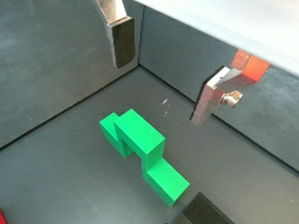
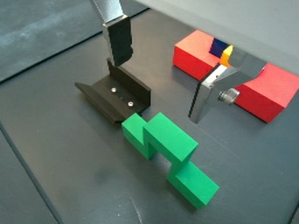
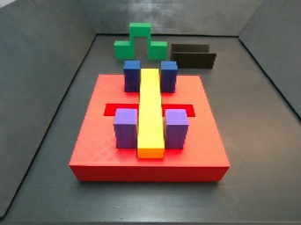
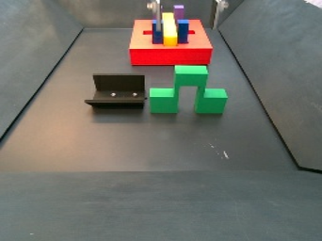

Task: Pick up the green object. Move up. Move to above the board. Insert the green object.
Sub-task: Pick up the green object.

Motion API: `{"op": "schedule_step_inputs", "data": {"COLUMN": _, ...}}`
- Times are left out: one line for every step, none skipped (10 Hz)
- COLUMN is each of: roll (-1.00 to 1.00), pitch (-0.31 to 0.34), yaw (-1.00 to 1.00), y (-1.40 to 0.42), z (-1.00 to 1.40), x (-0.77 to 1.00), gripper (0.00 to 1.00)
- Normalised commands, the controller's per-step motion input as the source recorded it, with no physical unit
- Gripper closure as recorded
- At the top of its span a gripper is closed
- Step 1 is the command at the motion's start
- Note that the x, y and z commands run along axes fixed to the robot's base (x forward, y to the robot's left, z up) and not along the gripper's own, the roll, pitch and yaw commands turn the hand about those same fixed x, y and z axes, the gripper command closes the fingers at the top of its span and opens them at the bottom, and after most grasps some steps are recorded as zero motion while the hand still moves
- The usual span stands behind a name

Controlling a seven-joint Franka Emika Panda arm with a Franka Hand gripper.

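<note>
The green object (image 1: pixel 142 149) rests on the dark floor, a raised middle cube between two lower ones; both side views show it (image 3: pixel 143 44) (image 4: pixel 189 91). My gripper (image 1: pixel 160 92) hangs open above it, and both wrist views show its silver fingers (image 2: pixel 121 44) spread wide with nothing between them. Its fingertips just show at the edge of a side view, so the gripper (image 4: pixel 189 8) is high up. The red board (image 3: pixel 118 154) carries blue blocks (image 3: pixel 132 75), purple blocks (image 3: pixel 177 127) and a long yellow bar (image 3: pixel 150 110). It lies beyond the green object (image 2: pixel 170 149).
The dark fixture (image 2: pixel 114 96) stands right beside the green object, also seen in both side views (image 4: pixel 116 92) (image 3: pixel 194 54). Grey walls (image 4: pixel 51 66) enclose the floor on all sides.
</note>
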Motion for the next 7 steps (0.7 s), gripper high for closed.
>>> {"op": "schedule_step_inputs", "data": {"roll": 0.00, "pitch": 0.031, "yaw": 0.00, "y": -0.01, "z": -0.07, "x": 0.00, "gripper": 0.00}}
{"op": "schedule_step_inputs", "data": {"roll": -0.06, "pitch": 0.127, "yaw": -0.10, "y": -0.03, "z": -0.36, "x": 0.00, "gripper": 0.00}}
{"op": "schedule_step_inputs", "data": {"roll": -0.02, "pitch": 0.099, "yaw": -0.02, "y": -0.09, "z": -0.60, "x": 0.13, "gripper": 0.00}}
{"op": "schedule_step_inputs", "data": {"roll": 0.00, "pitch": 0.057, "yaw": 0.00, "y": -0.16, "z": -0.75, "x": 0.05, "gripper": 0.00}}
{"op": "schedule_step_inputs", "data": {"roll": -0.01, "pitch": 0.109, "yaw": 0.00, "y": -0.15, "z": -0.54, "x": 0.13, "gripper": 0.00}}
{"op": "schedule_step_inputs", "data": {"roll": -0.04, "pitch": 0.173, "yaw": 0.00, "y": -0.10, "z": -0.37, "x": 0.25, "gripper": 0.00}}
{"op": "schedule_step_inputs", "data": {"roll": -0.02, "pitch": 0.166, "yaw": 0.00, "y": -0.03, "z": -0.35, "x": 0.13, "gripper": 0.00}}
